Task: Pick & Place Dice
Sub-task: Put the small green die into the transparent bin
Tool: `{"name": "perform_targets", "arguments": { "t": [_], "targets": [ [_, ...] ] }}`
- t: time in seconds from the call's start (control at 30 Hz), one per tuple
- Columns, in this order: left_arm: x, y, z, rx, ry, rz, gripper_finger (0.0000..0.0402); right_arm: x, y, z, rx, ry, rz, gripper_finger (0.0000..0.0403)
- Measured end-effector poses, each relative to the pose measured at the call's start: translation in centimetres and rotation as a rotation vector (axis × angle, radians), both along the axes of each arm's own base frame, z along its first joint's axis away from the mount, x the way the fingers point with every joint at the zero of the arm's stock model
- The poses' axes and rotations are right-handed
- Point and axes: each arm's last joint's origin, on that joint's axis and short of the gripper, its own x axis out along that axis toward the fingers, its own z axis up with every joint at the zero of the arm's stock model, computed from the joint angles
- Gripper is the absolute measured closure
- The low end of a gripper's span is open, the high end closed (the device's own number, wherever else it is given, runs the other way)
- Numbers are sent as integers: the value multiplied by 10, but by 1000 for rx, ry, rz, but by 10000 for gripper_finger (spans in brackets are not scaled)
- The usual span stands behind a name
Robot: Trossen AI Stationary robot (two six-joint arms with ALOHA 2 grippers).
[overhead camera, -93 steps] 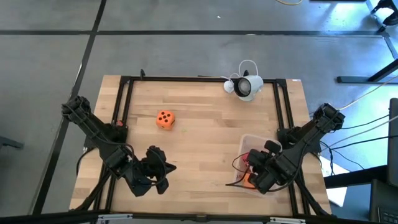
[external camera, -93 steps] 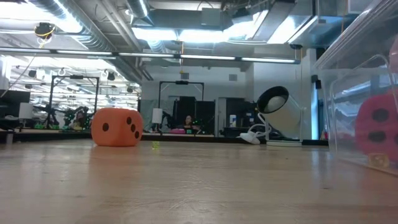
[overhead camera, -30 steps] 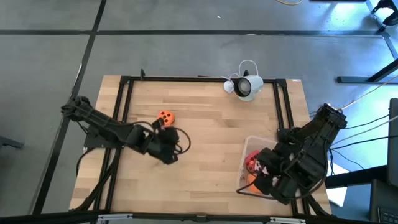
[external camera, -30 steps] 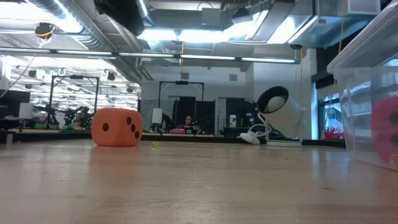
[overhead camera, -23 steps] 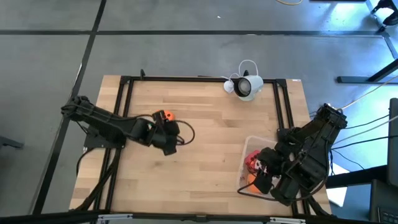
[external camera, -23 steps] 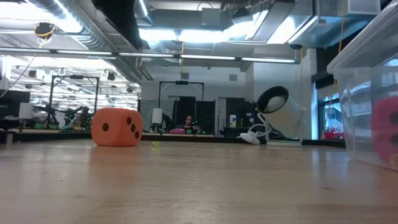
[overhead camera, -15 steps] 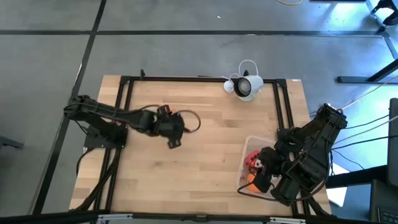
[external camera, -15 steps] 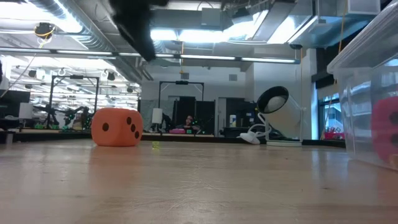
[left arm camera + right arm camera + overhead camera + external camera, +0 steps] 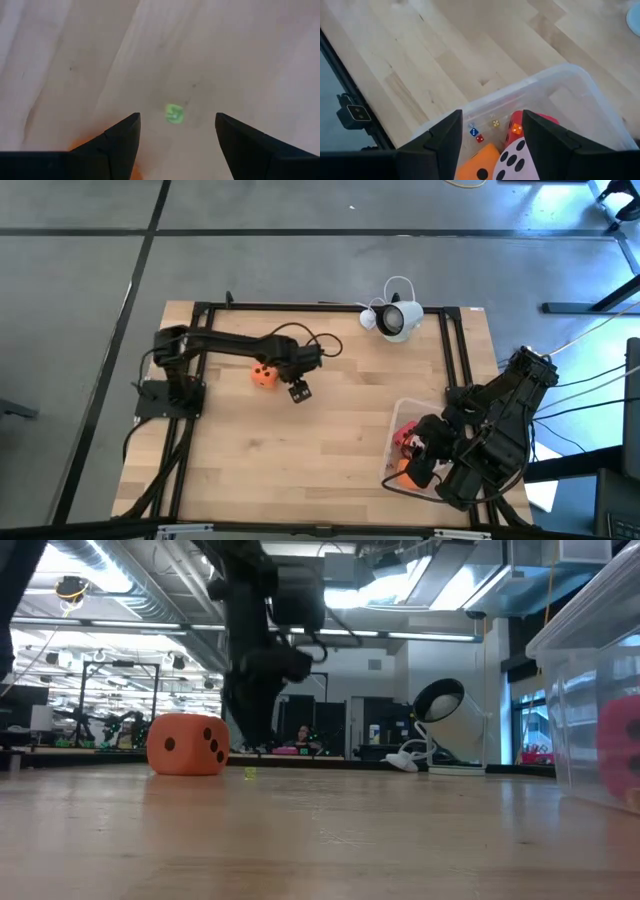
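Observation:
One orange die (image 9: 264, 374) rests on the table at centre left; the low view shows it too (image 9: 187, 744). My left gripper (image 9: 299, 391) stands open just right of it, pointing down at a tiny green die on the wood, with an orange edge (image 9: 80, 145) of the die beside one finger. My right gripper (image 9: 492, 130) hovers open over the clear bin (image 9: 425, 412) at the near right. In the bin lie an orange die (image 9: 477, 167), a pale pink die (image 9: 517, 160) and a red die (image 9: 520, 125).
A white lamp-like device (image 9: 395, 318) with its cord sits at the table's far edge. A black frame (image 9: 200, 340) runs along the table's sides. Several tiny dice (image 9: 474, 132) lie on the bin's floor. A tiny green die lies on the wood between my left fingers.
My left gripper has swung from the table's near left toward the far and right, passing over the orange die, and has come down beside it on its right. The die has not moved. My right arm has risen over the bin.

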Motion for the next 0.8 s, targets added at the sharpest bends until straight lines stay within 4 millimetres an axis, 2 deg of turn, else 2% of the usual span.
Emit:
{"name": "perform_targets", "arguments": {
  "t": [0.2,0.4,0.8],
  "targets": [
    [5,4,-19,23,56,-169,148,0,0,0,4,0,-1,202],
    [6,2,-20,75,73,-319,148,0,0,0,4,0,1,202],
    [8,5,-20,85,43,-388,148,0,0,0,1,-2,3,202]
  ]
}}
